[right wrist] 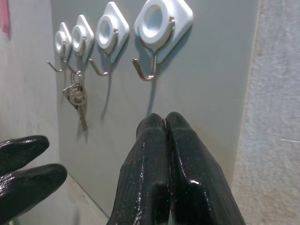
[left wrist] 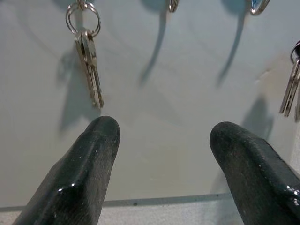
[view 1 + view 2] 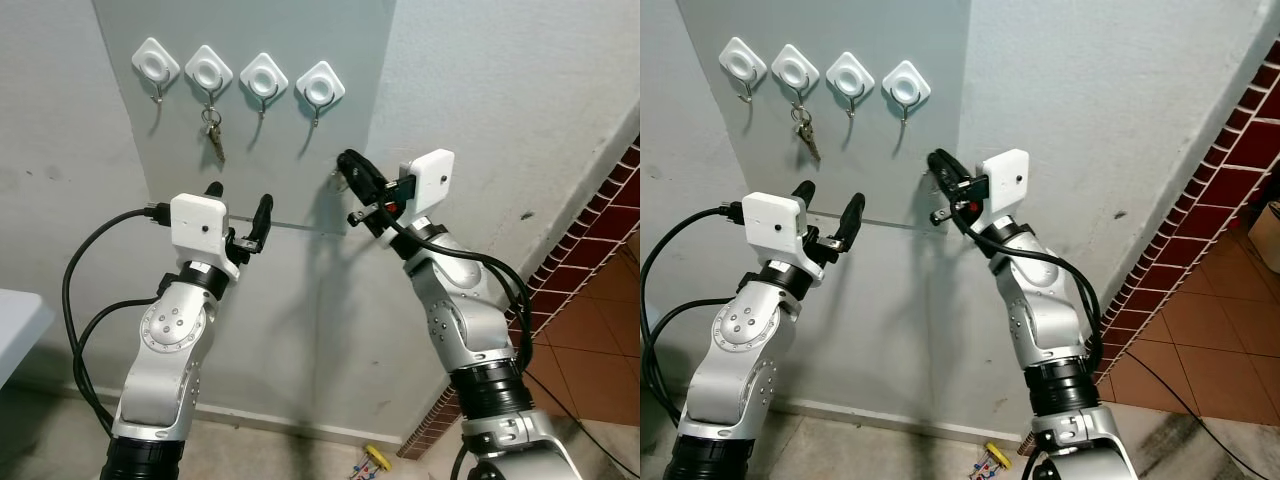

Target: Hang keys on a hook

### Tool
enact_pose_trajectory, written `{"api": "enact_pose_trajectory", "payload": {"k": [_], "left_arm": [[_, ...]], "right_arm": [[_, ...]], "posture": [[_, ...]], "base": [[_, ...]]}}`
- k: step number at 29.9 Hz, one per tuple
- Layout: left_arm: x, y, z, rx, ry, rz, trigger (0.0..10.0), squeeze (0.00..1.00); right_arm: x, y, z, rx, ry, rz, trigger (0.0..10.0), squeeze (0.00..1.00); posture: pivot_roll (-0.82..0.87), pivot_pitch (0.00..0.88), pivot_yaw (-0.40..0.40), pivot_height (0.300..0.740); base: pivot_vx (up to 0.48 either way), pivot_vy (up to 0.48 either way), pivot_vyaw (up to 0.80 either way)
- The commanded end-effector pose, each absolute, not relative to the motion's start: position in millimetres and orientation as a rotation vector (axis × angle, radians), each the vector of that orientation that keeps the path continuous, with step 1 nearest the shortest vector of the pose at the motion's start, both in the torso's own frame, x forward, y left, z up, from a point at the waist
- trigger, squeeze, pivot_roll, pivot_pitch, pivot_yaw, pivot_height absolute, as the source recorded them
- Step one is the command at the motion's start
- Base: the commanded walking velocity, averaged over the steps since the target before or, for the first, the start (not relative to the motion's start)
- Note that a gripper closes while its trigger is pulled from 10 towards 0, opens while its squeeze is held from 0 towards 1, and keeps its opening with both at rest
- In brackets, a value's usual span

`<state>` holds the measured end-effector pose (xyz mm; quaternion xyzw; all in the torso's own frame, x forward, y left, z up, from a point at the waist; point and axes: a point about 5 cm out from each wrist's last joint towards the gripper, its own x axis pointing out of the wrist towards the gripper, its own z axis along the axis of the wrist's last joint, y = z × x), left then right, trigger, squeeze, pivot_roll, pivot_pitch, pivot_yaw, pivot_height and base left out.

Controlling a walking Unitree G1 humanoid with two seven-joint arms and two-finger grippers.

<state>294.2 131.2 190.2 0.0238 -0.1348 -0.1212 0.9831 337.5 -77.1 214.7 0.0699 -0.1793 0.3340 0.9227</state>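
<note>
Nearest to my camera are the two silver arms, smooth metal with round joints and black cables. My left gripper [image 3: 238, 215] is raised in front of the grey panel [image 3: 290, 150], its two rubbery black fingers [image 2: 89, 159] spread well apart. My right gripper [image 3: 352, 176] is higher, near the right edge of the panel, and its glossy ribbed fingers [image 1: 166, 154] are pressed together. From the left wrist view I see a second set of keys [image 2: 290, 89] hanging there, flat silver metal, but I cannot tell exactly how they are held.

On the panel is a row of four hooks [image 3: 238, 75], each a white diamond-shaped plastic base with a round hollow and a thin bent wire. One bunch of keys [image 3: 213, 135] hangs by its ring from the second hook from the left [image 3: 209, 72]. The rightmost hook [image 1: 154, 42] is bare, just above my right gripper. Around the panel the wall [image 3: 500, 100] is rough white plaster.
</note>
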Motion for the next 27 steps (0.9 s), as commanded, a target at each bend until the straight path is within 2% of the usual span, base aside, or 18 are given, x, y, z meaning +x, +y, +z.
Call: {"api": "enact_pose_trajectory", "payload": {"k": [1, 13, 27], "left_arm": [[294.1, 127.1, 197.2, 0.056, -0.291, -0.265, 10.0, 0.0], [292.3, 118.6, 199.0, 0.052, -0.299, -0.302, 10.0, 0.0], [290.5, 116.3, 199.1, 0.056, -0.298, -0.314, 10.0, 0.0]], "right_arm": [[336.4, -76.9, 220.8, 0.144, -0.386, 0.697, 10.0, 0.0], [333.7, -67.3, 246.8, 0.274, -0.453, 0.793, 10.0, 0.0], [335.9, -63.9, 262.0, 0.332, -0.473, 0.85, 10.0, 0.0]], "posture": [[-0.05, 0.0, -0.06, 0.74], [-0.05, 0.0, -0.066, 0.74], [-0.05, 0.0, -0.069, 0.74]], "base": [[0.0, 0.0, 0.0], [0.0, 0.0, 0.0], [0.0, 0.0, 0.0]]}}
